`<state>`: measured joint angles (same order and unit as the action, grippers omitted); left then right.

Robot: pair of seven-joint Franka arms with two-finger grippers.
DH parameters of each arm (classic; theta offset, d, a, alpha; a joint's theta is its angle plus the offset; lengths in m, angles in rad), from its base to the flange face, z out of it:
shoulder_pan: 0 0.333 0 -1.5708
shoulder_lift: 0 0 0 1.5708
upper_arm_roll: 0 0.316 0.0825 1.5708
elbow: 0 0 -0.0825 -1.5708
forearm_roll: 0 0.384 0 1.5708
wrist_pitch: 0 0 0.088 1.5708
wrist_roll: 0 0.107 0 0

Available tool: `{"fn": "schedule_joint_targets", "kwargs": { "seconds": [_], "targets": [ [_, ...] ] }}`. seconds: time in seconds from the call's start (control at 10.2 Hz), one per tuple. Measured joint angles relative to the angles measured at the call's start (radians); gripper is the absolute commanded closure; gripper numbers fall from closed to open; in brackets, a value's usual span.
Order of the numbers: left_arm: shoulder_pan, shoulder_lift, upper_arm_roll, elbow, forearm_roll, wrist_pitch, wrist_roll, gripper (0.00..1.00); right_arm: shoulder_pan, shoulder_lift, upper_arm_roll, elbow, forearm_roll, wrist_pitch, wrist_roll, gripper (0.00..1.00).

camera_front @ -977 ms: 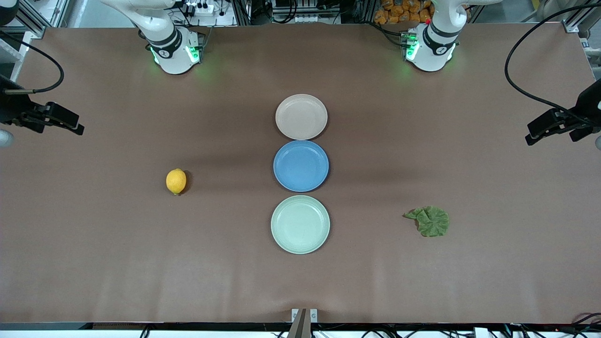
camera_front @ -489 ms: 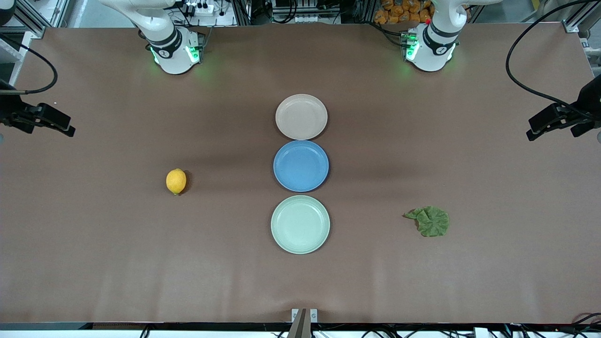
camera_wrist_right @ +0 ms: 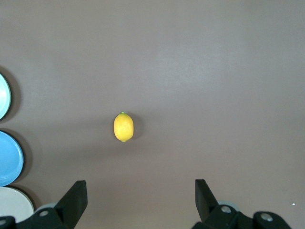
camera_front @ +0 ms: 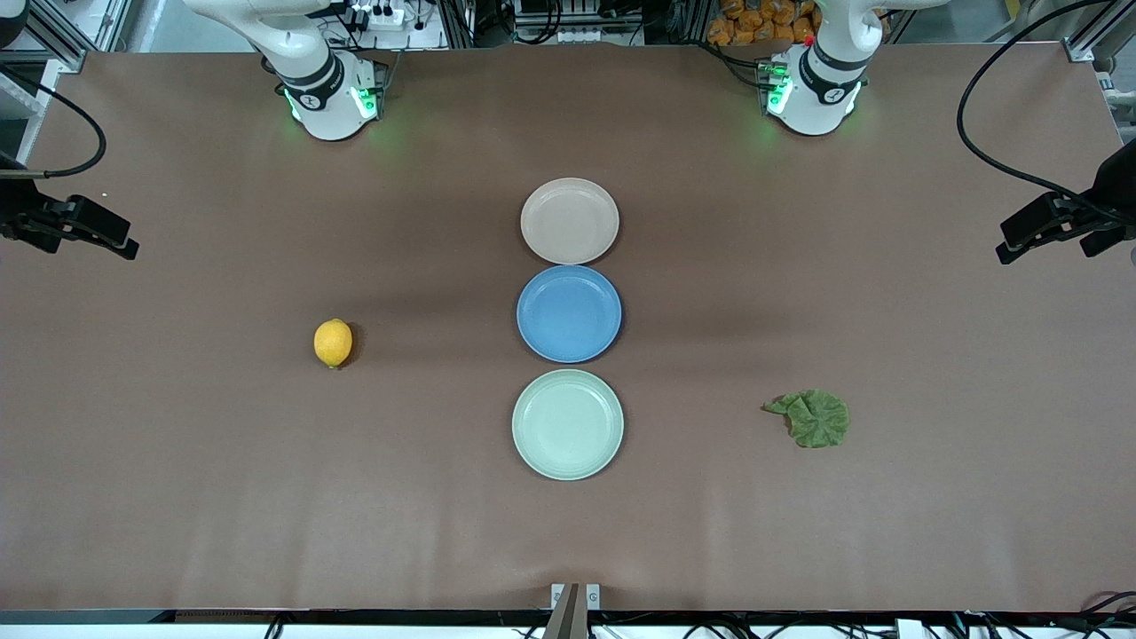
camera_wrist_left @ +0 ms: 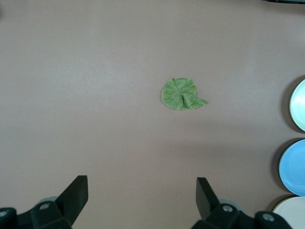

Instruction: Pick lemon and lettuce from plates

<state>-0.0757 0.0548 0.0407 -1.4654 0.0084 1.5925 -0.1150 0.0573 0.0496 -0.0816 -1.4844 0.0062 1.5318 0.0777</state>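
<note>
The lemon (camera_front: 333,343) lies on the bare table toward the right arm's end; it also shows in the right wrist view (camera_wrist_right: 124,127). The lettuce (camera_front: 812,418) lies flat on the table toward the left arm's end, and also shows in the left wrist view (camera_wrist_left: 182,94). The beige plate (camera_front: 569,221) and the mint plate (camera_front: 568,424) stand empty in the table's middle. My right gripper (camera_front: 129,248) hangs open and empty at its end of the table (camera_wrist_right: 140,198). My left gripper (camera_front: 1003,255) hangs open and empty at its own end (camera_wrist_left: 142,195).
An empty blue plate (camera_front: 569,313) sits between the beige and mint plates, close to both. The three plates form a line down the table's middle. Black cables run to both wrists at the table's ends.
Both grippers have barely moved. The lemon, lettuce and plates have not moved.
</note>
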Motion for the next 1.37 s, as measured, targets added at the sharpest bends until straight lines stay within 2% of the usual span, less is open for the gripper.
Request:
{"fn": "schedule_joint_targets", "kwargs": {
  "seconds": [0.29, 0.68, 1.37],
  "targets": [
    [0.000, 0.000, 0.000, 0.000, 0.000, 0.000, 0.000, 0.00, 0.000, 0.000, -0.003, 0.006, 0.001, 0.000, 0.000, 0.00],
    [0.000, 0.000, 0.000, 0.000, -0.009, 0.002, 0.000, 0.00, 0.008, -0.004, 0.030, 0.008, 0.002, -0.019, 0.001, 0.00],
    [0.000, 0.000, -0.001, -0.005, -0.011, 0.007, 0.000, 0.00, 0.008, -0.022, 0.030, -0.007, 0.002, -0.017, 0.001, 0.00]
  ]
}}
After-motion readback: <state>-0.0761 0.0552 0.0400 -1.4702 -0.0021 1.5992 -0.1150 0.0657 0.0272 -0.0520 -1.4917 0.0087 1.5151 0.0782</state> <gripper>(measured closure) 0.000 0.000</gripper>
